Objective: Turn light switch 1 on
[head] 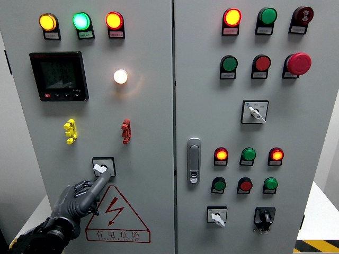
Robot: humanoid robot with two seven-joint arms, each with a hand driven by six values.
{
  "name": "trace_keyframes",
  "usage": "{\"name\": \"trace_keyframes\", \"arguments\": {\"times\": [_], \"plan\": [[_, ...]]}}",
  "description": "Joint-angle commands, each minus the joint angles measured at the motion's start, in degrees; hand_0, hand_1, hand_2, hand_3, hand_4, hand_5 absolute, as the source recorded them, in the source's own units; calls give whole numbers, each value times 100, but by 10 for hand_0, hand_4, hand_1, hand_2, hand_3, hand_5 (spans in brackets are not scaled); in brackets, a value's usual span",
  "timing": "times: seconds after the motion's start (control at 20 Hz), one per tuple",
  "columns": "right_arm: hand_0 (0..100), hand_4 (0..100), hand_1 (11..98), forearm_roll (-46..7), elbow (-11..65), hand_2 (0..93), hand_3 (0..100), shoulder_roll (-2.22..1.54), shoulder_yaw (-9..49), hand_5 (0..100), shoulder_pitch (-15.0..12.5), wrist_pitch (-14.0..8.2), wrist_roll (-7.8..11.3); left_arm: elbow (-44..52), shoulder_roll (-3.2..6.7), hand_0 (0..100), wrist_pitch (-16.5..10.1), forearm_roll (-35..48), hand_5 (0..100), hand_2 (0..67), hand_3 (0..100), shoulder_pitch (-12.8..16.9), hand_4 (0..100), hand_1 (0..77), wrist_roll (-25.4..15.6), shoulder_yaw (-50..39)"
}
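Observation:
A grey electrical cabinet fills the head view. On its left door, a small rotary switch (102,168) with a white knob sits in a black square plate above the red warning triangle (116,216). My left hand (79,199) comes up from the lower left. Its index finger is stretched out and its tip touches the knob from below; the other fingers are curled. A round white lamp (121,76) higher on the same door glows. My right hand is out of view.
Left door: orange, green and red pilot lamps (81,21), a black meter (59,75), yellow (70,131) and red (126,131) toggles. Right door: latch handle (194,160), red mushroom button (298,63), several lamps and buttons, rotary switches (255,112).

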Motion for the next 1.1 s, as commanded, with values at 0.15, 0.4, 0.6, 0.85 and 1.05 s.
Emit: {"name": "trace_keyframes", "arguments": {"times": [0.15, 0.4, 0.6, 0.85, 1.05], "plan": [[0, 195, 201, 0, 0, 0, 198, 0, 0, 104, 0, 0, 4, -123, -35, 0, -46, -231, 676, 535, 881, 216, 1000, 538, -115, 78], [0, 195, 199, 0, 0, 0, 198, 0, 0, 105, 0, -8, -5, -299, 8, 0, -55, -248, 545, 507, 834, 655, 917, 531, -922, 202], [0, 195, 194, 0, 0, 0, 198, 0, 0, 105, 0, 0, -5, -282, 8, 0, -326, -327, 554, 504, 844, 1242, 907, 507, -1581, 158], [0, 194, 201, 0, 0, 0, 198, 0, 9, 105, 0, -8, -5, -221, 0, 0, -1082, -529, 602, 491, 879, 2280, 941, 439, -2697, 131], [0, 194, 196, 0, 0, 0, 198, 0, 9, 104, 0, -8, -5, 25, 17, 0, -1321, -977, 658, 480, 902, 3045, 977, 410, -3313, 140]]}}
